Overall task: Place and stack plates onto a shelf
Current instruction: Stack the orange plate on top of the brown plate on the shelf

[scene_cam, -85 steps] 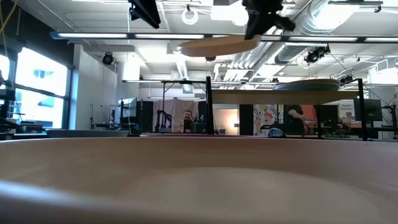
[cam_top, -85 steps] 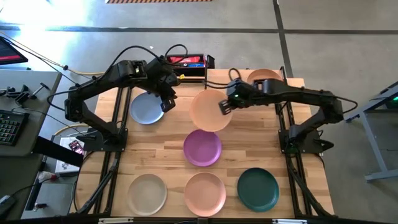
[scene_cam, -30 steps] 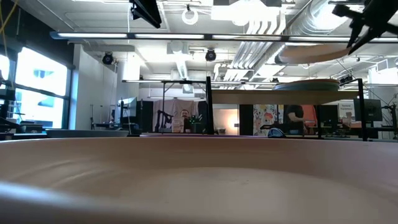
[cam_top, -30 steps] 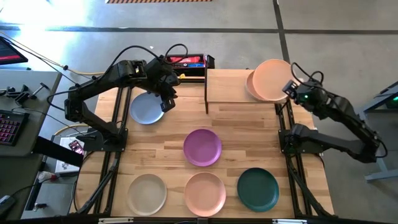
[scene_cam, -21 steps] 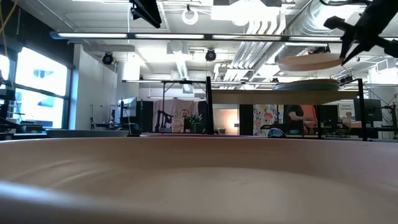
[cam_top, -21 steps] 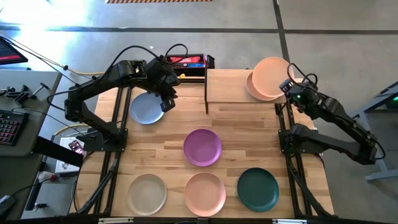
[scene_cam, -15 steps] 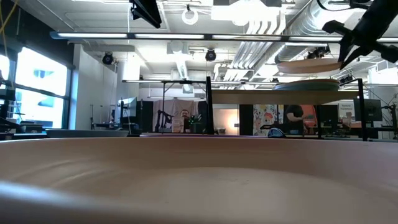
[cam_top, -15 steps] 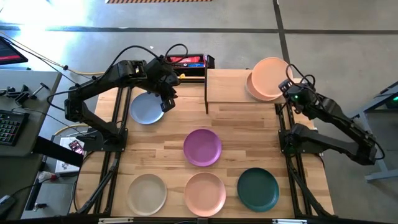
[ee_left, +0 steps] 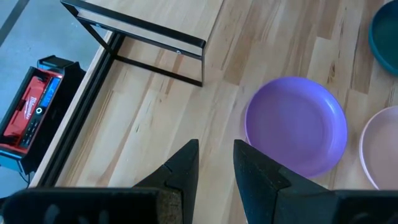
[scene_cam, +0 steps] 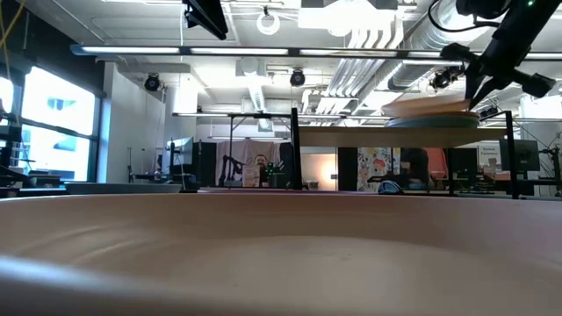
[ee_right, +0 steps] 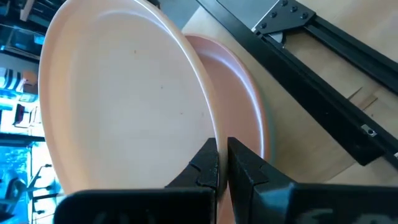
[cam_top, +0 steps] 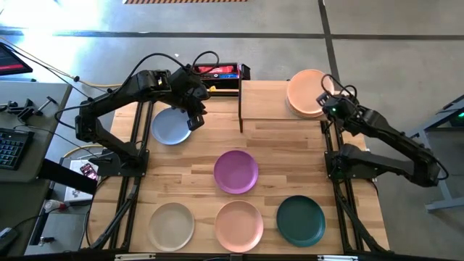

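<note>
Right gripper (ee_right: 216,163), fingers pinching the rim of a round matte peach plate (cam_top: 307,90), holds it just over the plates (ee_right: 245,118) already on the light-wood shelf (cam_top: 264,100), presumably to stack it; left gripper (ee_left: 214,163), spread and empty, waits above the tabletop

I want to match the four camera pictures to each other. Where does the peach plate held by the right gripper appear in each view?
High view: the peach plate is at upper right, over the shelf's right end, held at its rim by the right gripper.
Low view: upper right, seen edge-on just above the stack.
Left wrist view: not in it.
Right wrist view: it fills the left and centre.
Shared landmark: the shelf.
</note>
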{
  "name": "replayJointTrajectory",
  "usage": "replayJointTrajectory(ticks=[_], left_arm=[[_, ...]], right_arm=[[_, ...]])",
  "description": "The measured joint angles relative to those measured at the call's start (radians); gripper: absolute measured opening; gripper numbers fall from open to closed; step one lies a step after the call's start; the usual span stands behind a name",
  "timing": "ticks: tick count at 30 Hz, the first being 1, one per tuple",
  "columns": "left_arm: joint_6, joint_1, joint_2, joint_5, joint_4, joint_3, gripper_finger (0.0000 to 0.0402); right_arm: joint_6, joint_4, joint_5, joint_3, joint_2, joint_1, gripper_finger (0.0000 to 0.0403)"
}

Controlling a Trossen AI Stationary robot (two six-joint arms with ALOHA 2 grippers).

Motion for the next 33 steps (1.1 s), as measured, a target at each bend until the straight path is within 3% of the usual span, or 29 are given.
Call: replayJointTrajectory(ticks=[16,33], left_arm=[[0.000,0.000,0.000,0.000,0.000,0.000,0.0088],[0.000,0.000,0.000,0.000,0.000,0.000,0.0088]], right_arm=[[-0.018,0.000,-0.018,0.000,0.026,0.000,0.0003],[-0.060,0.004,-0.023,0.009,0.009,0.000,0.0067]])
